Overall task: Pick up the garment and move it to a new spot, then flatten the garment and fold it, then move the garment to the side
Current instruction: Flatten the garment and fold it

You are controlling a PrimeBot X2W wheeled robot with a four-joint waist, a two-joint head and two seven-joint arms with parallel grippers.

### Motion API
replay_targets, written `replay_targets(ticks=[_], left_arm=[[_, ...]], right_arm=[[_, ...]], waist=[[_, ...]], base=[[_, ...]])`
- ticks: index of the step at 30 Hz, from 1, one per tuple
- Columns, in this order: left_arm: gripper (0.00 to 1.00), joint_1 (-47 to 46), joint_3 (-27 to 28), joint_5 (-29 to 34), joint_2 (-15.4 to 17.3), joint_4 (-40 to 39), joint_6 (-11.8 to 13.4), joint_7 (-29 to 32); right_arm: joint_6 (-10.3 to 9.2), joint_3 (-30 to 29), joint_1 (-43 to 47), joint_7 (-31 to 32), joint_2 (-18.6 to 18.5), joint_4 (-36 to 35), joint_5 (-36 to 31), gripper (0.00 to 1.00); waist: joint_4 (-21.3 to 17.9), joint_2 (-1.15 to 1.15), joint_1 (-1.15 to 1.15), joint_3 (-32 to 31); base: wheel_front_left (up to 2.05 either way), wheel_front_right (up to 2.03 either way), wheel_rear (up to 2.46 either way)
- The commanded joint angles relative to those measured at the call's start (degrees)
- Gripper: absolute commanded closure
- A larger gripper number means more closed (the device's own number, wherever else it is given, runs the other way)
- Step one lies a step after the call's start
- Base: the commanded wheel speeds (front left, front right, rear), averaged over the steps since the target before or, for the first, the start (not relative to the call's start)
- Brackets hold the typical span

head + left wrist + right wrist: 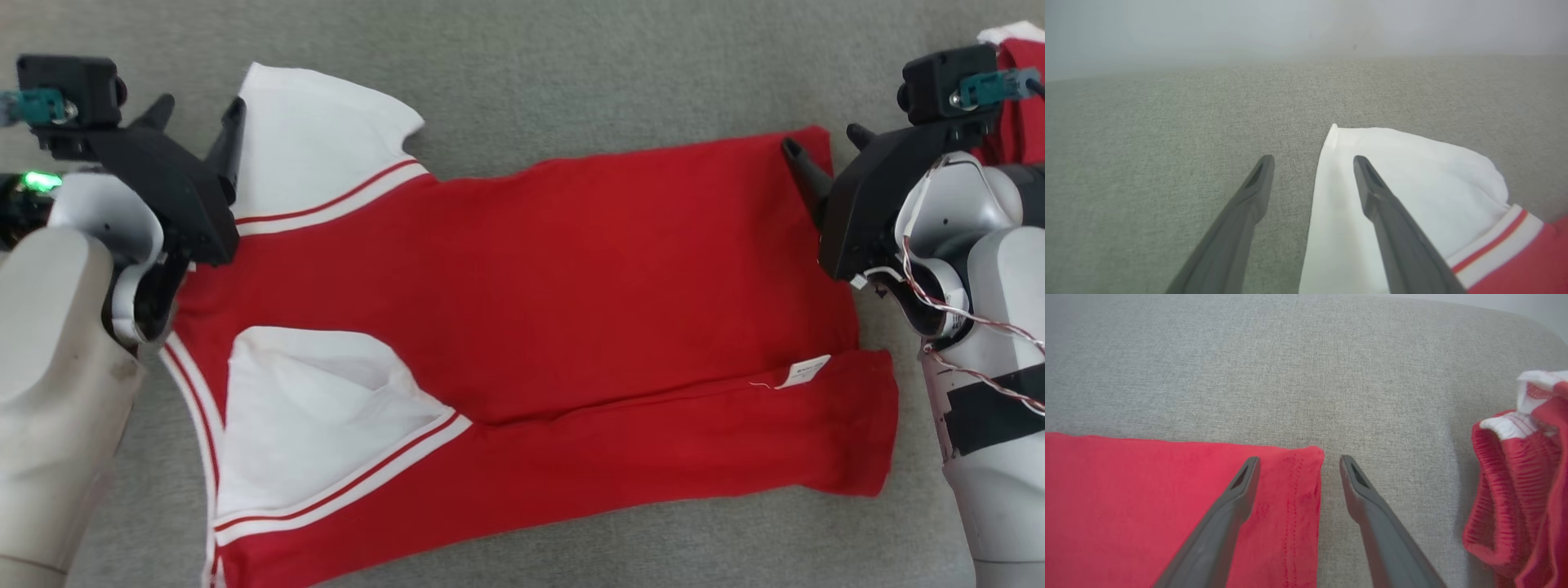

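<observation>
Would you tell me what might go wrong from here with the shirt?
The left gripper straddles only the white sleeve edge: a shallow pinch may slip. The right gripper straddles the red shirt at its hem corner and might catch one layer only. The bunched red garment beside it might snag.

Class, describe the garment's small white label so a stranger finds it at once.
On the grey surface lies a red garment. Near its right end, at the edge of the folded lower strip, sits the label: small and white, unlike the large white sleeves at left.
</observation>
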Motion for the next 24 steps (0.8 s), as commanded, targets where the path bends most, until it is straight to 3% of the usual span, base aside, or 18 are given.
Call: replay_targets(ticks=[1, 5, 14, 15, 16, 17, 24], left_arm=[[0.00, -1.7, -0.2, 0.5, 0.3, 0.5, 0.0, 0.0], [0.00, -3.2, -1.0, 1.2, 0.3, 2.1, -0.4, 0.3], [0.00, -4.1, -2.1, 2.6, 1.7, 6.6, 2.2, 3.6], [0.45, -3.9, -2.3, 2.3, 1.7, 6.6, 1.9, 4.3], [0.64, -3.8, -2.3, 1.8, 1.7, 6.7, 1.7, 5.1], [1.00, -3.6, -2.4, 1.5, 1.8, 6.6, 1.5, 6.1], [1.00, -2.8, -1.4, -0.3, 5.1, 3.7, 0.6, 8.8]], right_arm=[[0.12, 0.6, -1.2, -0.8, -0.5, 0.4, 0.6, 0.00], [0.12, 2.0, -2.1, -2.1, -0.8, 1.4, 1.4, 0.00], [0.12, 5.0, -2.7, -3.3, -1.2, 1.4, 2.9, 0.00], [0.12, 5.1, -2.5, -3.1, -1.4, 1.2, 3.3, 0.00], [0.12, 5.3, -2.2, -2.7, -1.7, 0.7, 3.5, 0.00], [0.12, 5.7, -2.0, -2.6, -2.2, 0.2, 3.7, 0.00], [0.12, 5.8, -0.1, -0.1, -4.8, -5.0, 5.4, 0.00]], waist=[[-3.4, -0.01, -0.02, 3.5], [-3.9, -0.01, -0.02, 4.2], [-5.1, -0.01, -0.02, 5.7], [-5.1, -0.01, -0.02, 5.7], [-5.0, -0.01, -0.02, 5.8], [-5.0, -0.01, -0.02, 5.8], [-5.0, -0.01, -0.02, 6.1]], base=[[0.00, 0.00, 0.00], [0.00, 0.00, 0.00], [0.00, 0.00, 0.00], [0.00, 0.00, 0.00], [0.00, 0.00, 0.00], [0.00, 0.00, 0.00], [0.00, 0.00, 0.00]])
